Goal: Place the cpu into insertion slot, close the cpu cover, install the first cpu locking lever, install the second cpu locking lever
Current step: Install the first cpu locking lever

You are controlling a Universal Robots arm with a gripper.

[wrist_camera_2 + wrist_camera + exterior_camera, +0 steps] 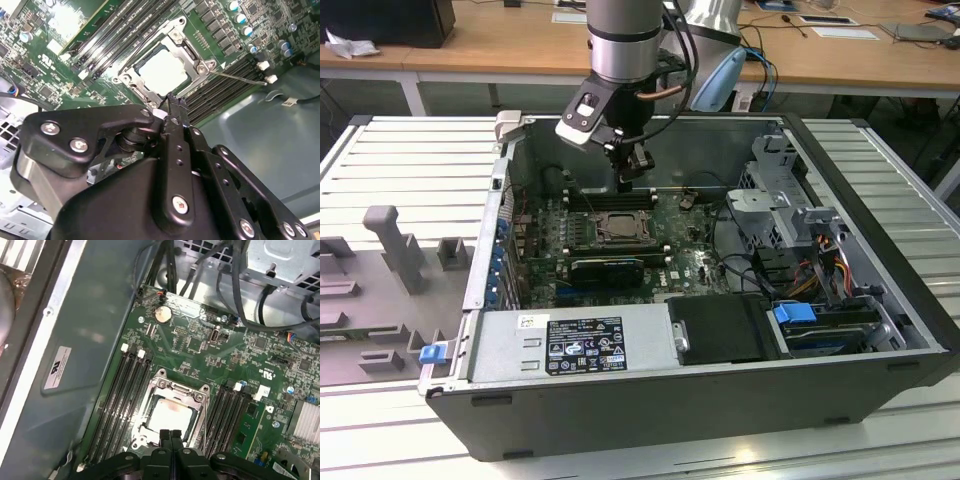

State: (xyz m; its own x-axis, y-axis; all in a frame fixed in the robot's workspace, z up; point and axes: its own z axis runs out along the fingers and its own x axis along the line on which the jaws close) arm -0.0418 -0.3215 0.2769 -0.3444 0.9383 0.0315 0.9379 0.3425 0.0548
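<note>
Our black gripper (170,436), fingers pressed together on nothing, hangs just above one edge of the pale silvery square cpu (169,415) framed by the grey metal cpu cover (183,388).

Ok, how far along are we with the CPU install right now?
Done: the pale silvery square cpu lies in the metal-rimmed insertion slot, and the grey metal frame cpu cover looks lowered around it. In hand: the end effector, fingers together, sits at the slot's edge. Left: a thin metal lever juts out sideways, seemingly unlatched, so the lever locking looks unfinished.
</note>
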